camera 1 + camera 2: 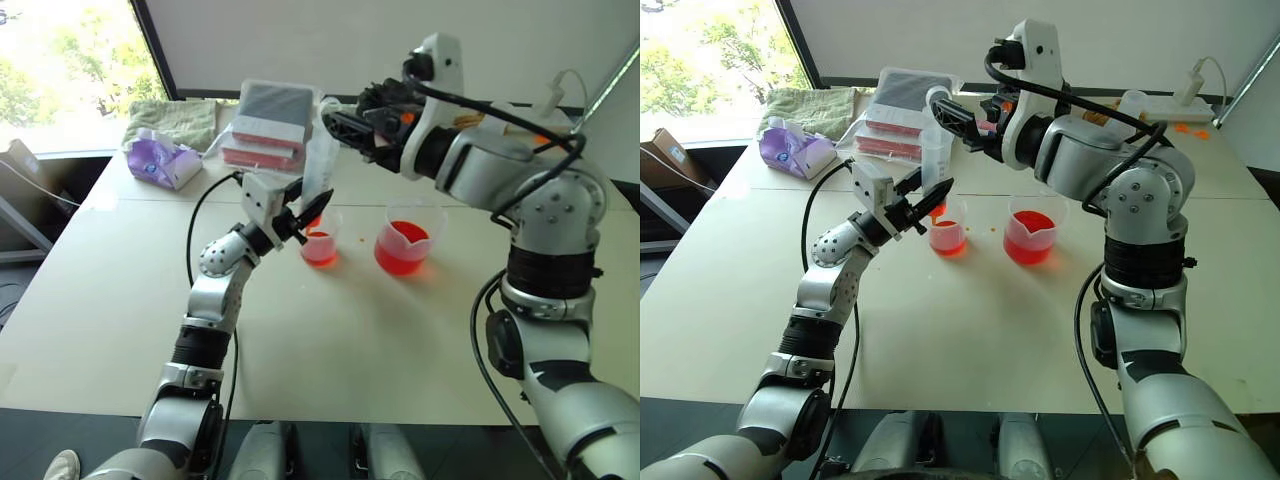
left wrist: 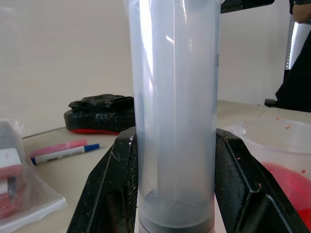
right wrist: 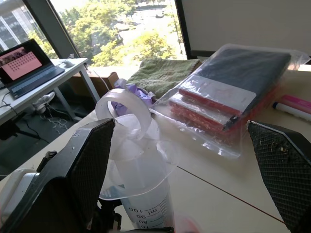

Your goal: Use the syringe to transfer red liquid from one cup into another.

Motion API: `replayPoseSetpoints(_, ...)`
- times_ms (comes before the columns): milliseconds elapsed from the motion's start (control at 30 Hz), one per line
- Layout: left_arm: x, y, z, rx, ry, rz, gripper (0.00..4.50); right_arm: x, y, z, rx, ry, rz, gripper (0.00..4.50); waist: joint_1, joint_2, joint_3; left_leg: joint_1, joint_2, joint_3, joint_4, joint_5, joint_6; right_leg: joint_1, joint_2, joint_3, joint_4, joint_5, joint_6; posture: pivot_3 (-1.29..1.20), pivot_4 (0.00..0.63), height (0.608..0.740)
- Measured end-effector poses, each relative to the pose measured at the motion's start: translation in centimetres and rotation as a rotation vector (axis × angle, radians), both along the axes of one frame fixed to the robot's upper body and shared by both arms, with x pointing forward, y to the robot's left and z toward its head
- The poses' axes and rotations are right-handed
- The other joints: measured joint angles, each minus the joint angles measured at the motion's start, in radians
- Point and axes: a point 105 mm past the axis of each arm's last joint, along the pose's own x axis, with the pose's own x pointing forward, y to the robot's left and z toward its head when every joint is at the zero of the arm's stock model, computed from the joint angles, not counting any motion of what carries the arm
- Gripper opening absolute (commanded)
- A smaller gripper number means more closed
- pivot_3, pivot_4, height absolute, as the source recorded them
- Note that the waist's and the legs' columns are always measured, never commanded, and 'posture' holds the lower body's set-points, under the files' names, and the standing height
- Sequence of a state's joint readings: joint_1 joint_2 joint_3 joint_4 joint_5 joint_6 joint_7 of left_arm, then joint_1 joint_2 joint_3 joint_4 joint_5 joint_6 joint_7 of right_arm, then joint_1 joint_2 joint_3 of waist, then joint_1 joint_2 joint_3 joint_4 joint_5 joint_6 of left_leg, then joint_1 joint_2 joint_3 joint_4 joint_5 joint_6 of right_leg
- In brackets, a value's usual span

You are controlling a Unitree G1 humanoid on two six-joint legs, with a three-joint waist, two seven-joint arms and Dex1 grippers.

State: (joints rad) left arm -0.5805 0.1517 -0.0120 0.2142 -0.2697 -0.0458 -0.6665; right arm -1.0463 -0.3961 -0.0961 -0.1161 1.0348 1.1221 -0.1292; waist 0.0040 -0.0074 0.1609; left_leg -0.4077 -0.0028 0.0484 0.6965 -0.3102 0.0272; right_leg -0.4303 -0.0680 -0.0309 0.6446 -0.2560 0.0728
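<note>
My left gripper is shut on the syringe, holding its clear barrel upright between both black fingers. The orange tip hangs just above the smaller cup, which holds a shallow layer of red liquid. To its right stands the larger spouted beaker with more red liquid. My right gripper is open at the syringe's top. The plunger's ring sits between its jaws, close to one finger. No red shows in the barrel.
At the table's back lie a bag of red and grey books, a green towel and a purple tissue pack. A white power strip lies back right. A blue-capped marker and a black object lie behind.
</note>
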Motion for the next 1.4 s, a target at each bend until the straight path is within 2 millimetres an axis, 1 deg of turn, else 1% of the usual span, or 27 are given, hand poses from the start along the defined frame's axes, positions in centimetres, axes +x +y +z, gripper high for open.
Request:
replayPoseSetpoints(233, -0.1, 0.0, -0.8, -0.004, 0.022, 0.007, 1.58, 0.9, 0.5, -0.4, -0.004, 0.026, -0.033, 4.48, -0.003, 0.0, 0.0, 0.0, 0.0, 0.0, 0.0, 0.0, 0.0, 0.0, 0.0, 0.0, 0.0, 0.0, 0.0, 0.0, 0.15, 0.74)
replayPoseSetpoints(300, -0.1, 0.1, -0.7, -0.006, 0.023, 0.012, 1.58, 0.9, 0.7, -0.3, -0.008, 0.023, -0.036, 3.95, -0.004, 0.0, 0.0, 0.0, 0.0, 0.0, 0.0, 0.0, 0.0, 0.0, 0.0, 0.0, 0.0, 0.0, 0.0, 0.0, 0.15, 0.74)
replayPoseSetpoints(333, 0.0, 0.1, -0.7, -0.007, 0.024, 0.014, 1.58, 1.0, 0.7, -0.3, -0.009, 0.023, -0.038, 3.75, -0.004, 0.0, 0.0, 0.0, 0.0, 0.0, 0.0, 0.0, 0.0, 0.0, 0.0, 0.0, 0.0, 0.0, 0.0, 0.0, 0.15, 0.74)
replayPoseSetpoints(567, 0.2, -0.1, -1.1, -0.008, 0.041, 0.014, 1.58, 0.6, 1.9, -0.4, -0.011, 0.026, 0.0, 0.12, -0.016, 0.0, 0.0, 0.0, 0.0, 0.0, -0.001, 0.0, 0.0, 0.0, 0.0, 0.0, 0.0, 0.0, 0.0, 0.0, 0.15, 0.74)
replayPoseSetpoints(600, 0.1, -0.1, -1.1, -0.006, 0.041, 0.011, 1.58, 0.6, 1.9, -0.4, -0.018, 0.024, -0.008, 0.05, -0.016, 0.0, 0.0, 0.0, 0.0, 0.0, -0.001, 0.0, 0.0, -0.001, 0.0, 0.0, 0.0, 0.0, 0.0, 0.0, 0.15, 0.74)
replayPoseSetpoints(967, 0.0, -0.5, -0.9, -0.003, 0.031, -0.018, 1.58, -0.3, 1.8, 0.0, -0.048, 0.001, 0.008, 0.05, -0.017, 0.0, 0.0, 0.0, 0.0, 0.0, -0.002, 0.0, 0.0, -0.001, 0.0, 0.0, 0.0, 0.0, 0.0, 0.0, 0.15, 0.74)
replayPoseSetpoints(1200, -0.2, -0.5, -0.9, -0.002, 0.04, -0.046, 1.58, -1.2, 2.3, -0.2, -0.099, -0.011, 0.061, 0.05, -0.018, 0.0, 0.0, 0.0, 0.0, 0.0, -0.003, 0.0, 0.0, -0.001, -0.001, 0.0, 0.0, 0.0, 0.0, 0.0, 0.15, 0.74)
replayPoseSetpoints(1400, -0.3, -0.3, -0.9, 0.008, 0.051, -0.053, 1.58, -1.3, 2.4, -0.3, -0.106, -0.007, 0.072, 0.05, -0.018, 0.0, 0.0, 0.0, 0.0, 0.0, -0.004, 0.0, -0.001, -0.002, -0.001, 0.0, 0.0, 0.0, 0.0, 0.0, 0.15, 0.74)
